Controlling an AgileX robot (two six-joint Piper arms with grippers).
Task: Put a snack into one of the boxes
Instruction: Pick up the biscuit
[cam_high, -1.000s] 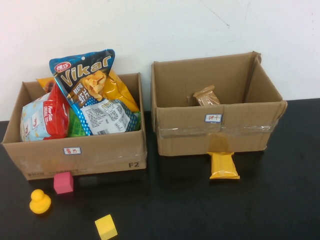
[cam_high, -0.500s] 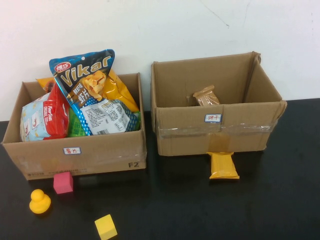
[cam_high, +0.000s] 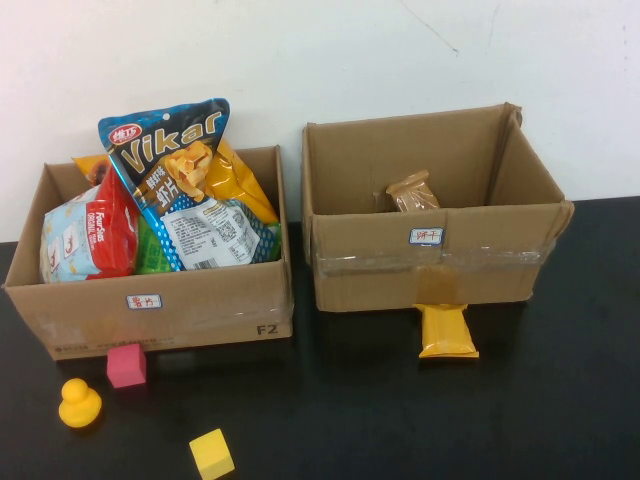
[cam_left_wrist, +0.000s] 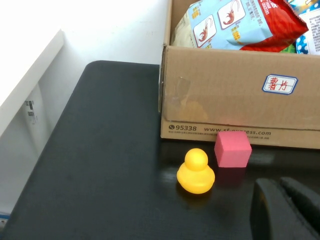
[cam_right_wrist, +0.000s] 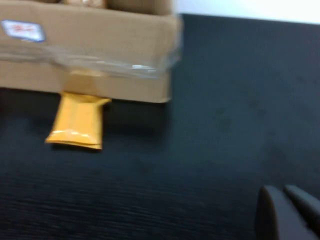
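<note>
Left hand (cam_left_wrist: 287, 210) and right hand (cam_right_wrist: 287, 212) each cropped at lower right of own wrist frame, grip state indeterminate, flat glossy orange snack packet (cam_high: 447, 331) on matte black counter (cam_high: 400, 420), one end touching right cardboard box (cam_high: 435, 265) front, frame centre-right.

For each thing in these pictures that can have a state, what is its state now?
left box: open, crowded with snack bags
right box: open, one brown packet inside
yellow snack packet: flat on table, against the right box front
yellow duck: upright
pink cube: beside the left box
yellow cube: on table, apart
left gripper: low over table near duck
right gripper: raised over bare table
</note>
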